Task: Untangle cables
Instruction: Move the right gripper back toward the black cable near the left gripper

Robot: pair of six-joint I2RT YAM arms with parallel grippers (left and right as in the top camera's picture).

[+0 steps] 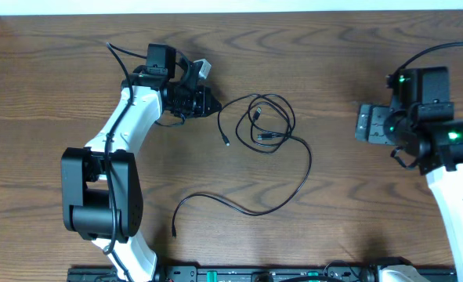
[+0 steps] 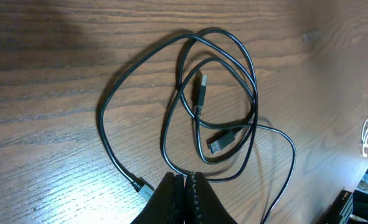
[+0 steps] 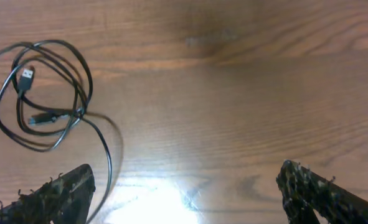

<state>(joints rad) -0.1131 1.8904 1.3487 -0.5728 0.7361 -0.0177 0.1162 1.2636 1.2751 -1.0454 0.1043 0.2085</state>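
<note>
Black cable beside left hand, perhaps touching

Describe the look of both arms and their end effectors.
The left arm and right arm have white curved shells with black joint housings. A thick black wire runs along the left arm; green lights glow on the right. The left end effector and right end effector have black fingers with ridged edges.

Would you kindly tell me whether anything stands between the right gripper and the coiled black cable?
Nothing visible does. Only bare wooden table lies between the right gripper, its jaws wide open, and the coiled black cable.
</note>
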